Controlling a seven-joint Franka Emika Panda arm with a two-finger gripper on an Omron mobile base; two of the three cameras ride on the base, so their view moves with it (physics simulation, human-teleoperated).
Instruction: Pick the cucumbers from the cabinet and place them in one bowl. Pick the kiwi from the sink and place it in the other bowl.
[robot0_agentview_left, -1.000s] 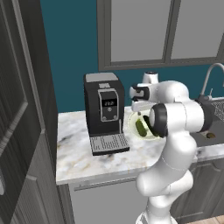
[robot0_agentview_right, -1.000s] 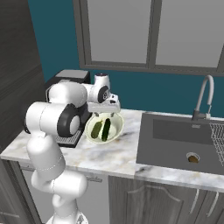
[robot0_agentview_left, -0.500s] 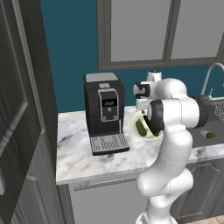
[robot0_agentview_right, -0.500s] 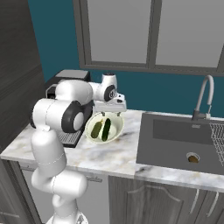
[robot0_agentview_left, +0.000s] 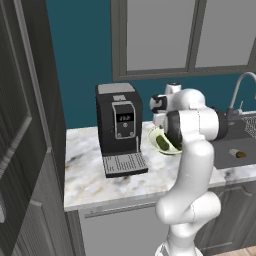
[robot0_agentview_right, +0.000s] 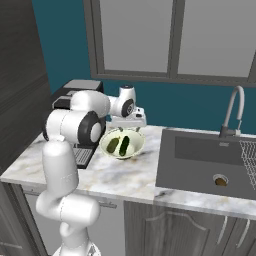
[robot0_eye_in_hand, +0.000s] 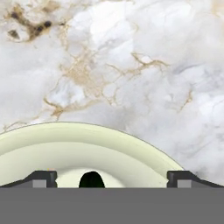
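Cucumbers (robot0_agentview_right: 120, 145) are seen lying side by side in the cream bowl (robot0_agentview_right: 135, 149) on the marble bench (robot0_agentview_right: 110, 175). The tool (robot0_agentview_right: 128, 131), directly above, is spread wide, empty. Kiwi (robot0_agentview_right: 221, 182) is placed well rightward, in the sink (robot0_agentview_right: 195, 167).

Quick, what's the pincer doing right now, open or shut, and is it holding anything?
Pincer: open and empty, above the cream bowl with both cucumbers in it.

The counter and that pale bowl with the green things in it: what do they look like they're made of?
The counter looks like polished marble: white with grey and brownish veins. The bowl seems glazed ceramic or smooth plastic, an even cream-yellow with a soft sheen; which one is unclear. The cucumbers look dark green with dull skin.
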